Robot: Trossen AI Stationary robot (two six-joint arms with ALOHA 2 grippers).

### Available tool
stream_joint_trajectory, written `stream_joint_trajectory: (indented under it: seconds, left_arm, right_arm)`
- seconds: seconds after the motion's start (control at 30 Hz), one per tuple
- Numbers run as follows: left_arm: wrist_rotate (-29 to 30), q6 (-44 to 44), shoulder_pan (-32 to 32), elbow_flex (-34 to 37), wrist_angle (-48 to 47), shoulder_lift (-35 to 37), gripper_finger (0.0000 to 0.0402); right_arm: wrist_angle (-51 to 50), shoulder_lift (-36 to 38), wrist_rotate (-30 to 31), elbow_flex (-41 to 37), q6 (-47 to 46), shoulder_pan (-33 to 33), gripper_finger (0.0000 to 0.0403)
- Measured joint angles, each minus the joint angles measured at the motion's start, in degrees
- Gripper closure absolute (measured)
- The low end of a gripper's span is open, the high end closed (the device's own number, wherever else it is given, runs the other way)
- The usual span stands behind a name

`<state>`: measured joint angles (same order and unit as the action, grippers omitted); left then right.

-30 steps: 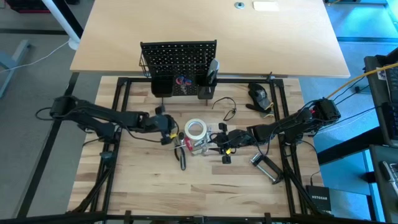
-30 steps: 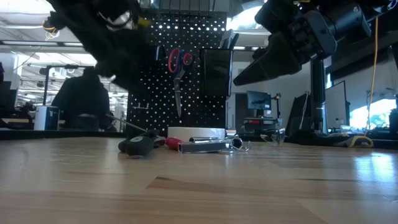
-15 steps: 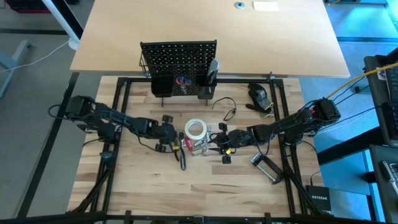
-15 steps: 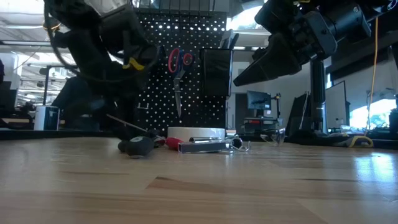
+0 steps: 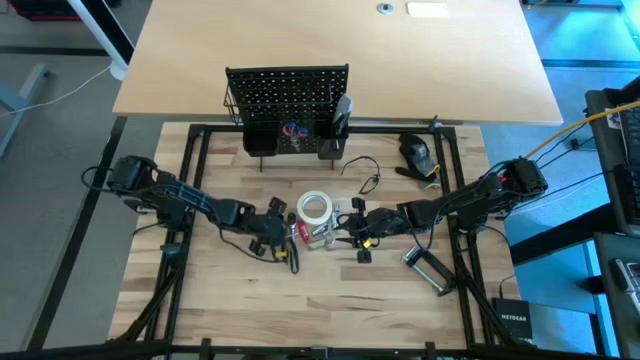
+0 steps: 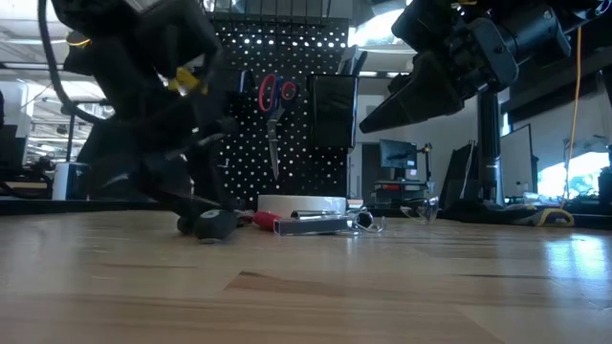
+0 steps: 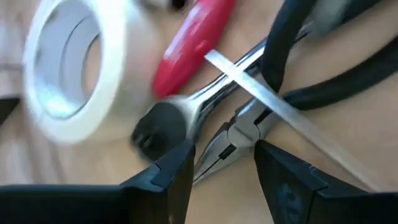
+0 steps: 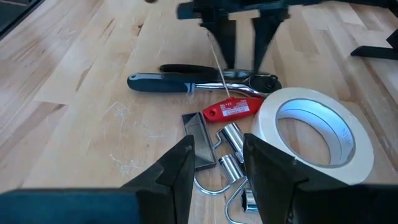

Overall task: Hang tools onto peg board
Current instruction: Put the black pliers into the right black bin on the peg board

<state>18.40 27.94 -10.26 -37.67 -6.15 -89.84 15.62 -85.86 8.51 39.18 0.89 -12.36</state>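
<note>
I am at the picking stage: my left gripper (image 7: 221,165) is down in the heap of tools at the middle of the pale wooden tabletop (image 5: 330,320), fingers spread apart and empty, with the nose of the black-handled, silver-jawed pliers (image 7: 239,134) lying just ahead of the gap between them. Across the pliers lies a thin flat steel strip (image 7: 273,102), and beside them the chrome ratchet wrench with a dark grip (image 8: 199,84) and a red plastic handle (image 7: 193,43). I judge the next move calls for easing forward so the fingers straddle the pliers alone, not the strip or the ratchet head, and then closing; the crossed pieces could come up together or slip.

Just past these sits the white roll of tape (image 5: 314,208), lying flat, with a silver rectangular block (image 8: 198,146) and small bright metal bits (image 8: 230,162) next to it.

My right gripper (image 8: 217,165) hovers on the other side of the heap, fingers parted about halfway, holding nothing.

Farthest off stands the black perforated peg board (image 5: 288,92). Red-handled scissors (image 6: 274,100) hang on its face already. Of its black square cups (image 6: 333,110), one holds a dark upright tool I cannot identify; what else is in the cups or the wire basket I cannot tell.
</note>
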Motion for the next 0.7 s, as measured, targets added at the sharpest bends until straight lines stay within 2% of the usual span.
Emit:
stream_joint_trajectory:
  seconds: [0.13,0.37,0.7]
  left_arm:
    - [-4.06,-3.28,0.43,0.0,0.23,-0.06,0.0241]
    - [-7.86,-7.58,1.89,-0.01,3.1,-1.15,0.0241]
    - [-10.61,-19.88,1.02,-0.26,-4.24,-0.32,0.0241]
  right_arm:
    - [-0.03,0.0,0.0,0.0,0.0,0.0,0.0265]
    - [0.03,0.0,0.0,0.0,0.0,0.02,0.0265]
    - [-0.1,0.0,0.0,0.0,0.0,0.0,0.0265]
